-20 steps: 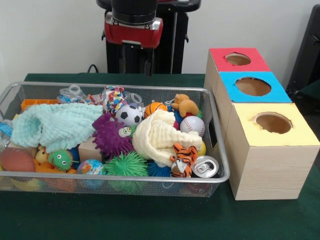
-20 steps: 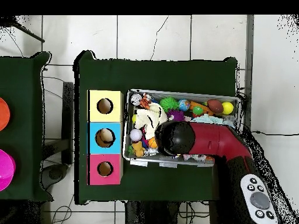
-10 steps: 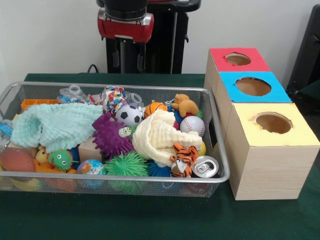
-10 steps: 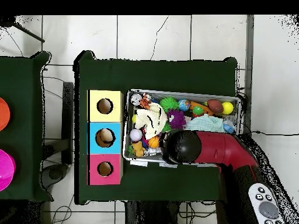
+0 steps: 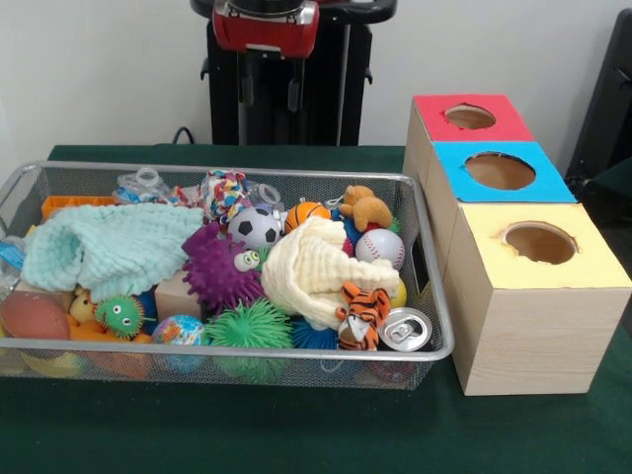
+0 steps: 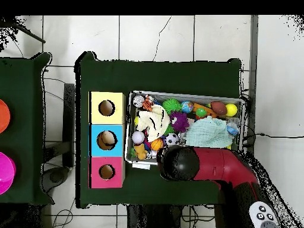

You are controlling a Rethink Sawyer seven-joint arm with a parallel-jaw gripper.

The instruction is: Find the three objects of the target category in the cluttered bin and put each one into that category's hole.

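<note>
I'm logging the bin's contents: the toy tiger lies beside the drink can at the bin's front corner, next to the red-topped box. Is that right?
Not quite. The toy tiger does lie beside the drink can at the bin's front corner, but the box next to it is the yellow-topped box, not a red one. The front view shows this.

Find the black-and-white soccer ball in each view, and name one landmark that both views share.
Front view: black-and-white soccer ball sits mid-bin, toward the far wall, beside the orange basketball.
Overhead view: the ball lies near the bin's lower edge, centre.
Shared landmark: cream folded cloth next to it.
</note>
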